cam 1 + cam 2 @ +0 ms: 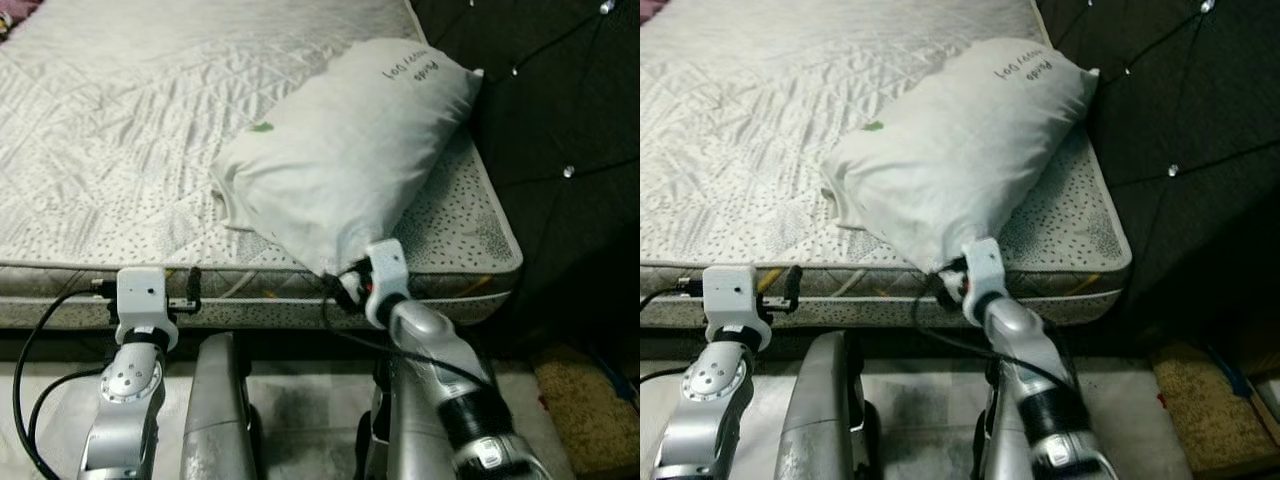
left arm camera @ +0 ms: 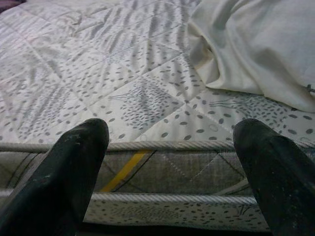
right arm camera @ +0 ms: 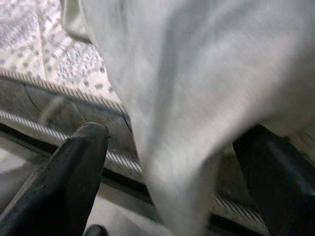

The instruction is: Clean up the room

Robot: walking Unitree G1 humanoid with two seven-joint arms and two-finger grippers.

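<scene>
A white pillow (image 1: 345,150) with dark lettering lies slantwise on the right part of the quilted mattress (image 1: 110,150). Its near corner hangs over the mattress's front edge. My right gripper (image 3: 172,147) is at that corner, open, with the pillow fabric (image 3: 187,98) hanging between its spread fingers (image 3: 78,167). In the head view that gripper (image 1: 348,285) sits right at the bed's edge. My left gripper (image 2: 170,137) is open and faces the bare mattress side, to the left of the pillow, with nothing between its fingers.
A dark tufted headboard (image 1: 560,120) stands along the right of the bed. A brownish mat (image 1: 585,400) lies on the floor at the lower right. Something pink (image 1: 15,12) lies at the bed's far left corner. Pale floor (image 1: 300,400) runs under my arms.
</scene>
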